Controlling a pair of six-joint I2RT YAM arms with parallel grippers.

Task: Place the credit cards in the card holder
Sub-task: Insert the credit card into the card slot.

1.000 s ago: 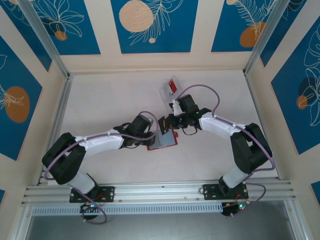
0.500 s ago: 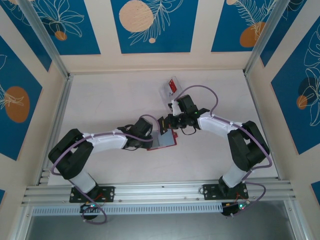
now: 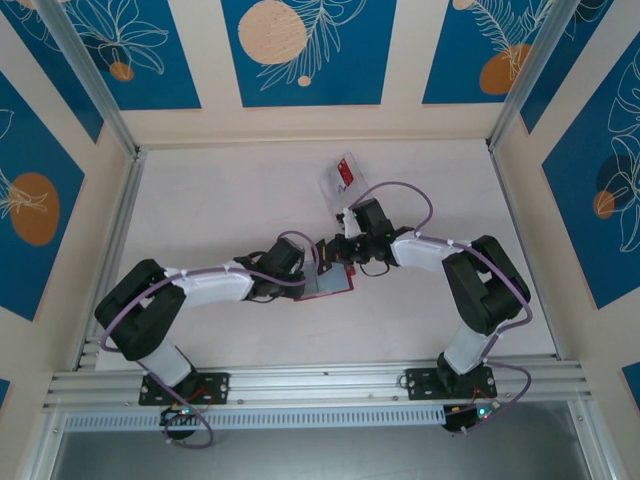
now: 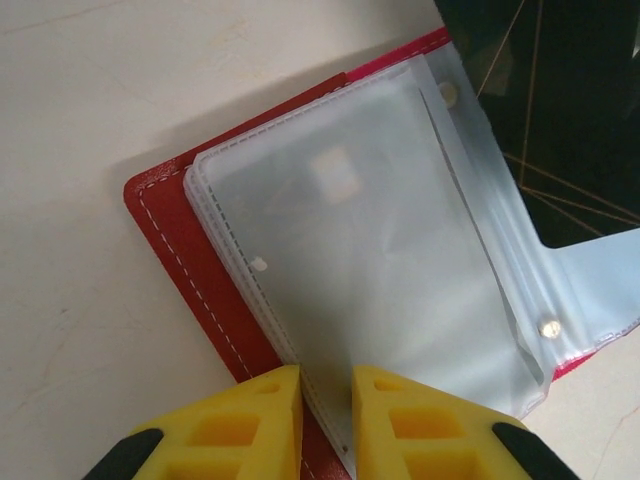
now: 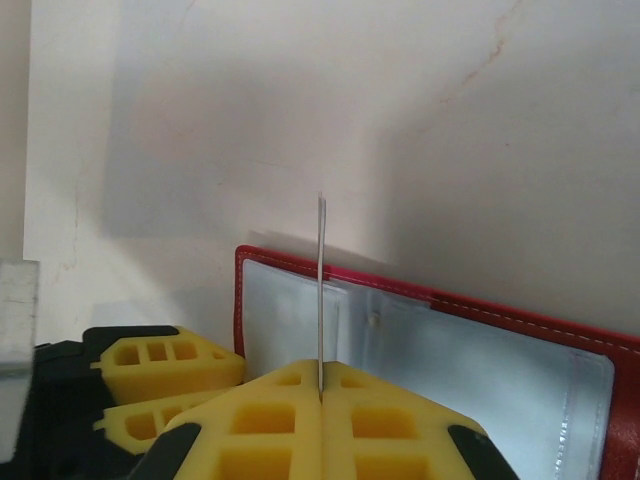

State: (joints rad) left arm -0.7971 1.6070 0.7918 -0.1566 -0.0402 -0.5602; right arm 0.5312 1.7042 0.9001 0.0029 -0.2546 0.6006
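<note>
You are working the insertion step, with both arms meeting over the card holder (image 4: 370,270). It is lying open near the middle of the table (image 3: 220,200), red cover down and frosted pockets facing up. Your right gripper (image 5: 321,400) is clamping a black card (image 4: 545,110) tight between its yellow pads, with no gap showing beside the card. It is holding the card upright on edge, so the thin long side is pointing down toward the pockets. In the left wrist view the card is hanging over the holder's far corner, by the small round studs, and is not yet lying inside any pocket.

Your left gripper (image 4: 326,395) is sitting at the opposite edge with its jaws drawn to a narrow slit, and the edge of a frosted pocket leaf is running between the pads. That is looking like a pinch on the leaf, probably to stop the holder sliding and to lift a pocket mouth open for the incoming card. How firmly the pads are pressing I cannot tell.

Beyond the arms, a clear tray (image 3: 335,180) is carrying a red card (image 3: 346,172), so the task is looking far from finished. For the next move you are needing the card's lower edge lined up with a pocket slit, and the thin leaf could be buckling or slipping free if the card is catching its rim
</note>
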